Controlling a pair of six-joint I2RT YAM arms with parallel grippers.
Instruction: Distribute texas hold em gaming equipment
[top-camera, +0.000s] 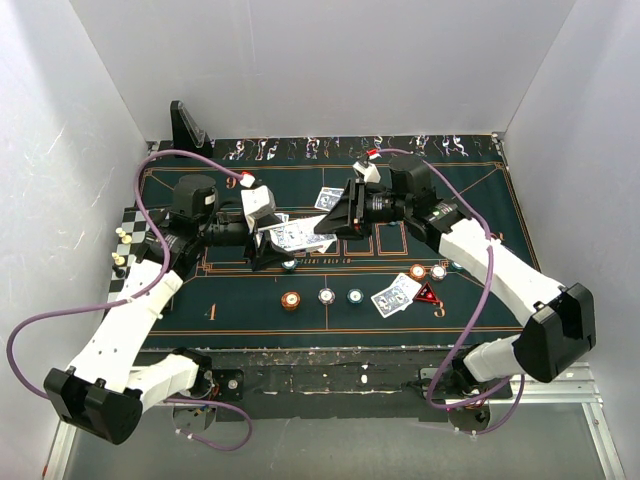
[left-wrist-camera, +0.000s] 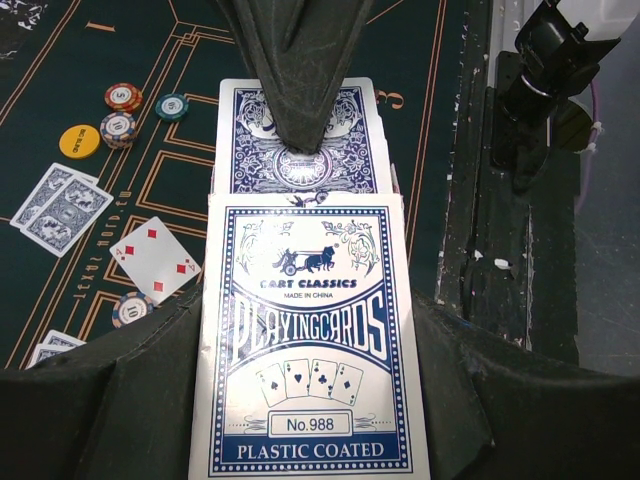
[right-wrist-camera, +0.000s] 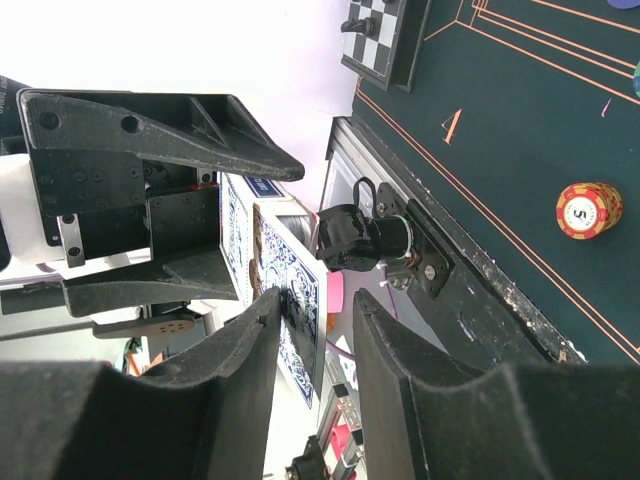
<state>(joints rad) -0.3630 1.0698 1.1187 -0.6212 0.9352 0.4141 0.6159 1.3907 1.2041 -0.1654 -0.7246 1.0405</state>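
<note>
My left gripper is shut on a blue-and-white playing-card box, held above the mat's middle. A blue-backed deck sticks out of the box's far end. My right gripper is open, its jaws on either side of that deck; one finger lies on the deck's back, and a gap shows on the other side. Orange, white and teal chips lie near the front. Two cards and the red triangular marker lie at the right.
The dark green mat covers the table. A chequered board lies at the left edge. A black stand is at the back left. Dealt cards, a face-up diamonds card, a yellow disc and more chips lie on the mat.
</note>
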